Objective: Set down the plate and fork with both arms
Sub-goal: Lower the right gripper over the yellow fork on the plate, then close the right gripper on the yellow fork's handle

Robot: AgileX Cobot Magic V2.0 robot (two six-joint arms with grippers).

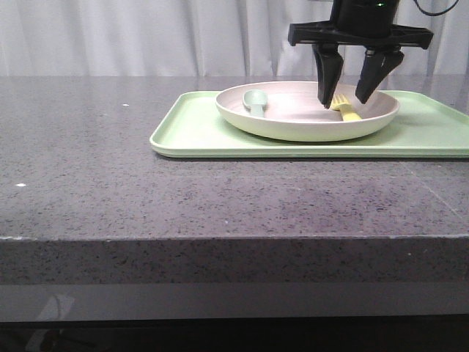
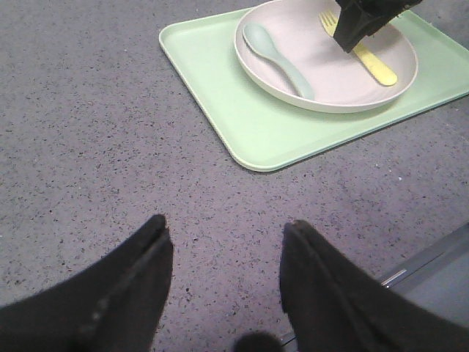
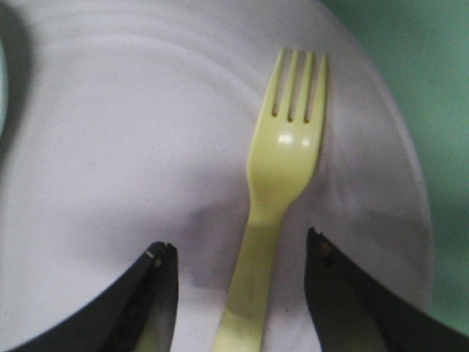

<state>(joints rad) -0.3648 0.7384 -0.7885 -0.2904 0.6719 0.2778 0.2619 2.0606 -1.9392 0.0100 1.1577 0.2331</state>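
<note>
Left gripper (image 2: 223,282) hovers over bare table (image 1: 146,198), fingers spread, holding nothing. Right gripper (image 1: 350,94) points down into the plate (image 1: 293,121), fingers apart astride the fork (image 3: 275,213) lying there. Spoon (image 1: 256,100) shares the plate, which sits on the tray (image 1: 198,132).

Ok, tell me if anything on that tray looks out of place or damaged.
Nothing stands out. The plate sits flat on the green tray, with the spoon and yellow fork lying inside it, unbroken. The right gripper is open astride the fork.
</note>
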